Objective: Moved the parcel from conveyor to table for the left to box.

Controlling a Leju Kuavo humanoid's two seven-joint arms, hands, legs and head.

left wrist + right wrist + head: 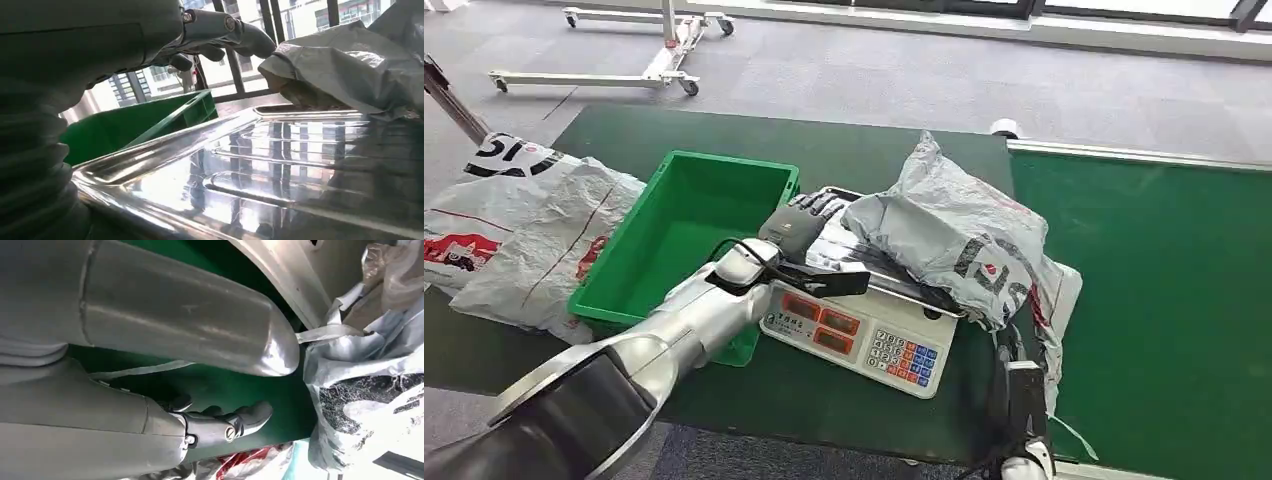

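Nearest in the head view, the silver left arm is being stretched forward from the lower left, over the near edge of the green counter (844,400). The right arm is being held low at the near edge of that counter, beside the parcel's near end.

The left hand (796,222) is being held above the left part of the scale (864,335), at the steel pan (280,165). In the left wrist view its fingers (250,40) are seen loosely curved, grasping nothing; one fingertip is just beside the near edge of the grey parcel (954,245), and contact cannot be told.

In the right wrist view the right hand (220,427) is seen over green surface, its fingers (255,415) partly curled with nothing in them, close to the crumpled grey wrapping of the parcel (365,390) but apart from it. Whether they are fully clenched cannot be told.

The parcel, a crumpled grey plastic mail bag with dark lettering and a red mark, is lying on the scale's pan, overhanging its right side toward the green conveyor belt (1164,280). The scale's display windows and keypad are facing the robot.

Left of the scale, a green box (679,235) is standing open on the counter, touching or just beside the scale. Further left, a heap of grey and white mail bags (514,235) is lying at the counter's edge.

Beyond the counter, grey carpet and a white wheeled frame (654,60) are being shown.
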